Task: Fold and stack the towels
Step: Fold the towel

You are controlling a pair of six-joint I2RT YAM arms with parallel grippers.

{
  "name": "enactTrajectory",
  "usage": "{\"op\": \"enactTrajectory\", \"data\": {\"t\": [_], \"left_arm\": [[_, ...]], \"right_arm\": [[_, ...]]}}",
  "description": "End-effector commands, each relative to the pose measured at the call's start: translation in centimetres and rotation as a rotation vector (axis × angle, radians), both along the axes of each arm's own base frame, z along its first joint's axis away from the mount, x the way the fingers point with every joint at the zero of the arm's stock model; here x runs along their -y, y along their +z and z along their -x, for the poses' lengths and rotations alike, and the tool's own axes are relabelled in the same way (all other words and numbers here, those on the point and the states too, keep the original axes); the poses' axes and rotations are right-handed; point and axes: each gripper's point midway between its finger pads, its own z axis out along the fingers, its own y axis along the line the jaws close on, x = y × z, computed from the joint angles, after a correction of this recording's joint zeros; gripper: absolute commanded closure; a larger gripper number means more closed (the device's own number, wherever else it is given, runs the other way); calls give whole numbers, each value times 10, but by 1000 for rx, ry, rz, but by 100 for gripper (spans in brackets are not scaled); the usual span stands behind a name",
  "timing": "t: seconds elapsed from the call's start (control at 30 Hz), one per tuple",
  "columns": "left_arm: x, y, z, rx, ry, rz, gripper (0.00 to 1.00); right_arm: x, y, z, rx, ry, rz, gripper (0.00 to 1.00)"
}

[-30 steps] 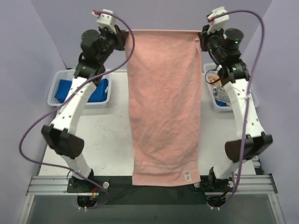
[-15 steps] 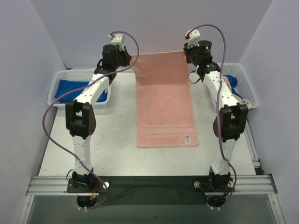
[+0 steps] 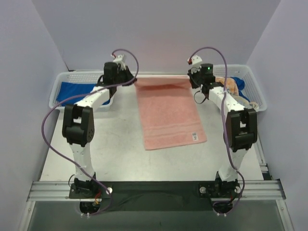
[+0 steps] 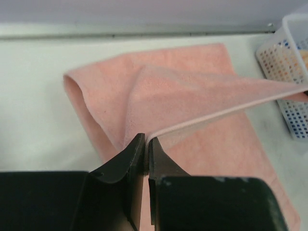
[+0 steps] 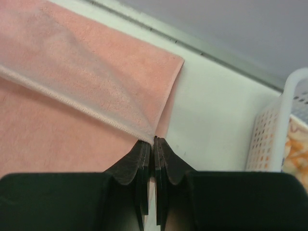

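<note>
The salmon-pink towel point(image 3: 168, 113) lies lengthwise on the table, its far end lifted. My left gripper point(image 3: 131, 80) is shut on its far left corner, and the left wrist view point(image 4: 146, 139) shows the hem pinched between the jaws. My right gripper point(image 3: 196, 80) is shut on the far right corner, as the right wrist view point(image 5: 154, 141) shows. The hem point(image 4: 231, 108) is stretched taut between them, low over the table. A royal-blue towel point(image 3: 77, 91) lies in the left basket. A white towel with orange print point(image 3: 232, 85) lies in the right basket.
A white mesh basket point(image 3: 60, 77) stands at the far left, another point(image 3: 252, 82) at the far right; its wall shows in the right wrist view point(image 5: 274, 134). The back wall is close behind both grippers. The towel's label point(image 3: 195, 136) is near its front right corner.
Both grippers have moved away from the camera and down toward the table's far edge with the pink towel. The towel went from hanging to lying mostly flat on the table.
</note>
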Motion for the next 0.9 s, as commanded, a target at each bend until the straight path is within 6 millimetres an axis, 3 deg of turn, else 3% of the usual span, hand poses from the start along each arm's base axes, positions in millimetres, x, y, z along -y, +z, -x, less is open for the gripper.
{"op": "enactTrajectory", "data": {"t": [0.0, 0.07, 0.1, 0.2, 0.23, 0.3, 0.33, 0.37, 0.5, 0.57, 0.67, 0.7, 0.87], "left_arm": [[-29, 30, 22, 50, 71, 42, 100], [-28, 37, 37, 48, 56, 63, 100], [-26, 25, 46, 7, 50, 77, 100], [-17, 35, 68, -11, 3, 113, 100], [-14, 29, 77, -41, -12, 110, 100], [-11, 42, 91, -38, -22, 115, 100], [-7, 37, 102, -62, -35, 113, 100], [-6, 49, 111, -45, -41, 115, 100], [6, 50, 147, -69, -67, 103, 100], [14, 30, 174, -131, -80, 69, 100], [22, 3, 196, -196, -77, 52, 100], [30, -21, 213, -266, -91, 55, 100], [52, -85, 249, -448, -116, 51, 100]], "right_arm": [[56, 42, 19, 69, -165, 17, 100], [58, 37, 28, 43, -167, 16, 100], [59, 38, 31, 39, -168, 19, 100], [61, 46, 42, 34, -172, 26, 100], [63, 53, 48, 42, -175, 28, 100], [65, 68, 56, 67, -177, 31, 100], [66, 70, 61, 61, -177, 36, 100], [66, 69, 67, 53, -177, 39, 100], [70, 73, 97, 37, -195, 24, 100], [67, 59, 113, -22, -213, -18, 100], [62, 24, 142, -142, -236, -83, 100], [64, 2, 155, -196, -258, -89, 100], [71, -55, 189, -370, -433, -181, 100]]}}
